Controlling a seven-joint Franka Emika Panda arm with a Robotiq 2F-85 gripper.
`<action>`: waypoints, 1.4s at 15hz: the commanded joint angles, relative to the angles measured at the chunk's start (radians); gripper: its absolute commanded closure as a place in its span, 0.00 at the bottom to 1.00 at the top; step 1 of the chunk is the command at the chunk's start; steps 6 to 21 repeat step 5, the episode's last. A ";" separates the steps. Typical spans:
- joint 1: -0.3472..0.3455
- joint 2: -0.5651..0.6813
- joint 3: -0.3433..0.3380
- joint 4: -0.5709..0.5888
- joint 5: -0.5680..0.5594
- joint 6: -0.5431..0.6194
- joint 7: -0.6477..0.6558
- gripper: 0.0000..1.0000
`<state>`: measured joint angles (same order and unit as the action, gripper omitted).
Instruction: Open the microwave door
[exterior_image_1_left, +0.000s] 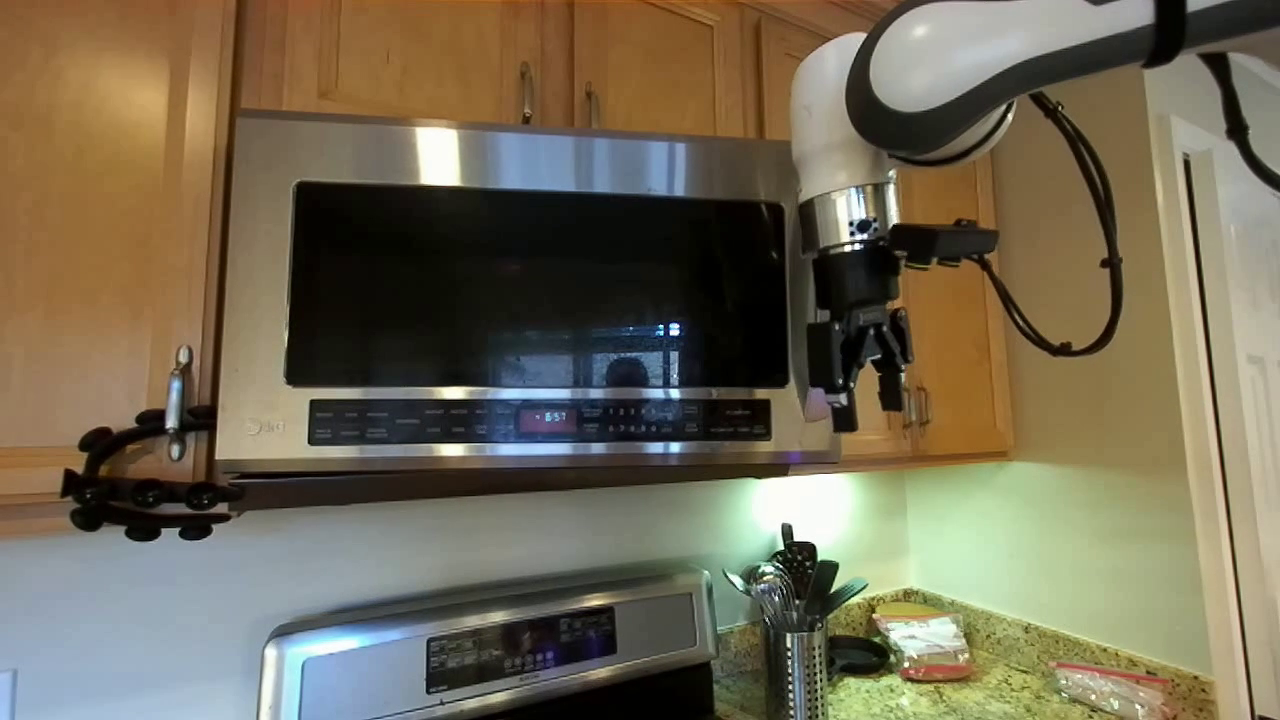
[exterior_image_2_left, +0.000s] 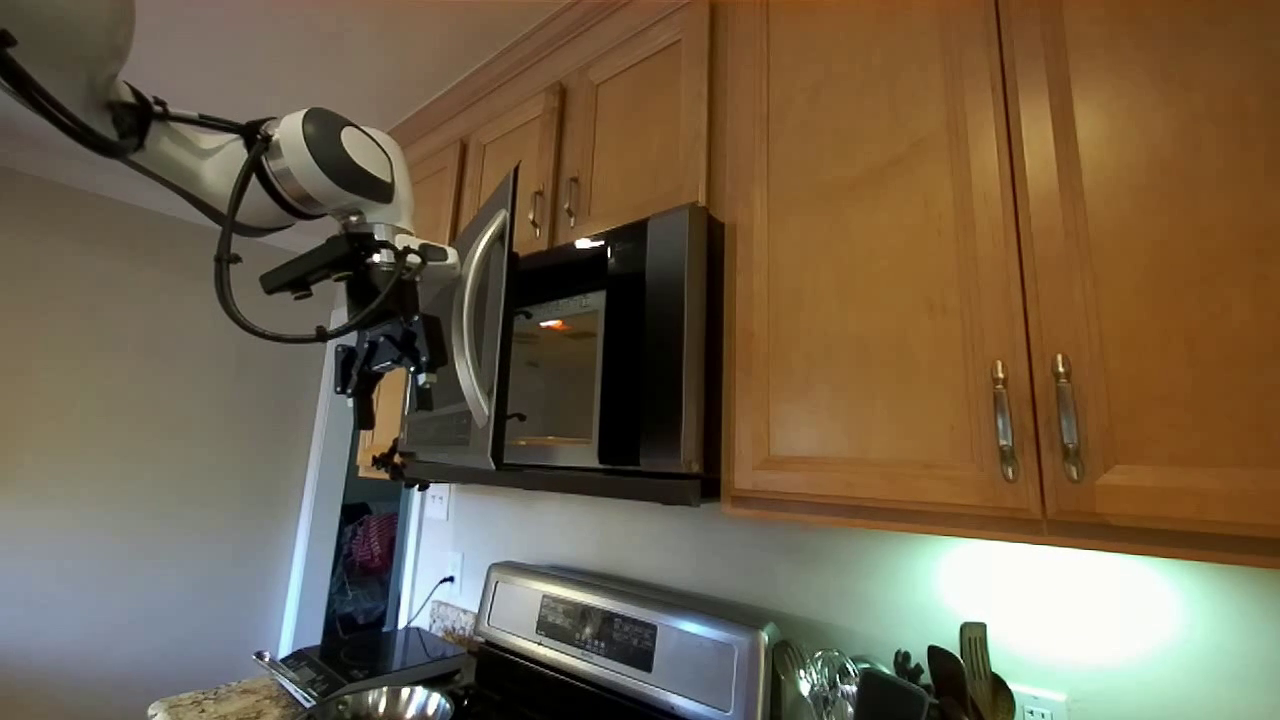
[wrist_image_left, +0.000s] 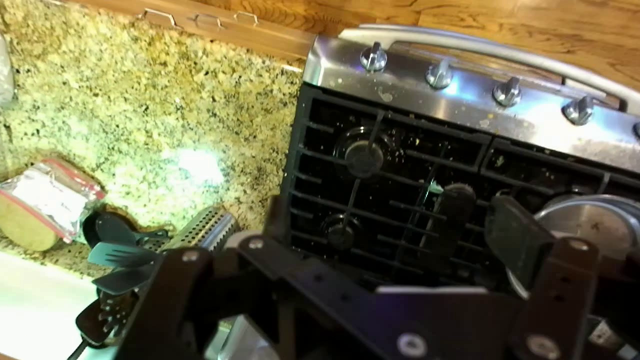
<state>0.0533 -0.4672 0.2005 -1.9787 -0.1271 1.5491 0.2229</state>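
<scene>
Gap behind microwave door (exterior_image_2_left: 490, 320) (ajar), curved handle (exterior_image_2_left: 464, 330) jutting out

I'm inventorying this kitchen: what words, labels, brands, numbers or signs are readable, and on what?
"16:57", apparently: display on the microwave door.
"1 2 3 4": keypad on that door.
Too small or blurred: door logo, other key labels, stove control panel.

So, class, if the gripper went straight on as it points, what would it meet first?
Pointing down, the gripper would probably meet the stove's grates first, though depth and the exact line are unclear.
</scene>
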 joint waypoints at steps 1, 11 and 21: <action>0.014 0.008 -0.022 0.006 0.030 -0.069 -0.022 0.00; 0.011 0.008 -0.012 0.003 0.004 -0.042 -0.005 0.00; 0.011 0.008 -0.012 0.003 0.004 -0.042 -0.005 0.00</action>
